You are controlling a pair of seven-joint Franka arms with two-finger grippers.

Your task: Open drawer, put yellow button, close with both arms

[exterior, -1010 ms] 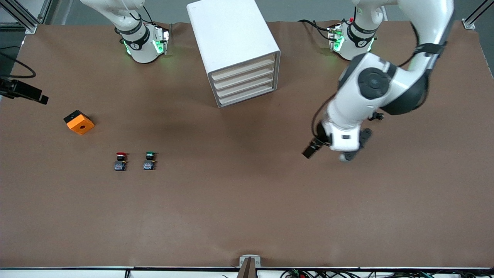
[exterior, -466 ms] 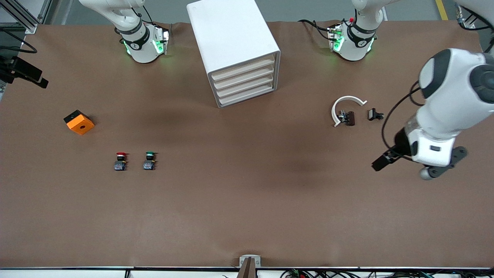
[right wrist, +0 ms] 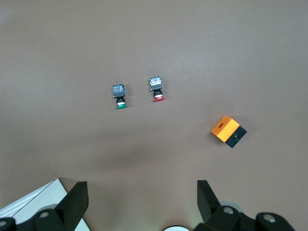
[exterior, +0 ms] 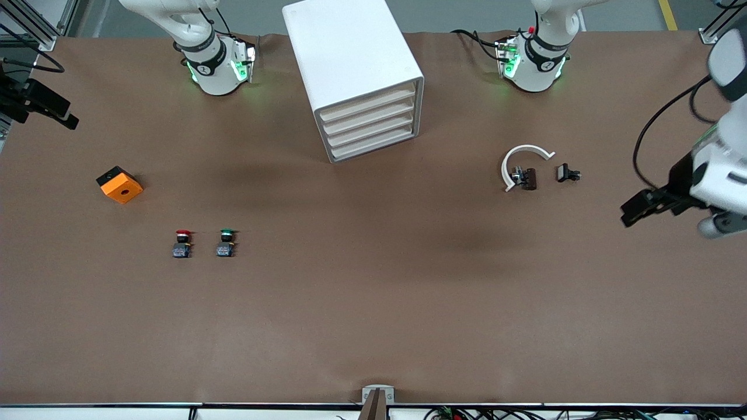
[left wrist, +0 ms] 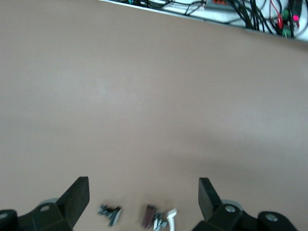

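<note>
The white cabinet (exterior: 350, 52) stands between the arm bases. Its uppermost drawer (exterior: 367, 105) and the three below it are shut. No yellow button shows in any view; only a red-capped button (exterior: 182, 243) and a green-capped button (exterior: 225, 242) stand on the table. My left gripper (exterior: 721, 224) is open and empty in the air over the left arm's end of the table; its wrist view (left wrist: 144, 185) shows wide-apart fingers. My right gripper (right wrist: 140, 190) is open and empty, high above the table.
An orange box (exterior: 119, 184) with a hole lies toward the right arm's end. A white curved piece (exterior: 522, 157), a dark brown clip (exterior: 528, 178) and a small black part (exterior: 567, 173) lie toward the left arm's end. The clip (left wrist: 150, 215) also shows in the left wrist view.
My left arm has swung away from the table's middle toward its own end, uncovering the white curved piece and clip. The drawers and buttons have not moved.
</note>
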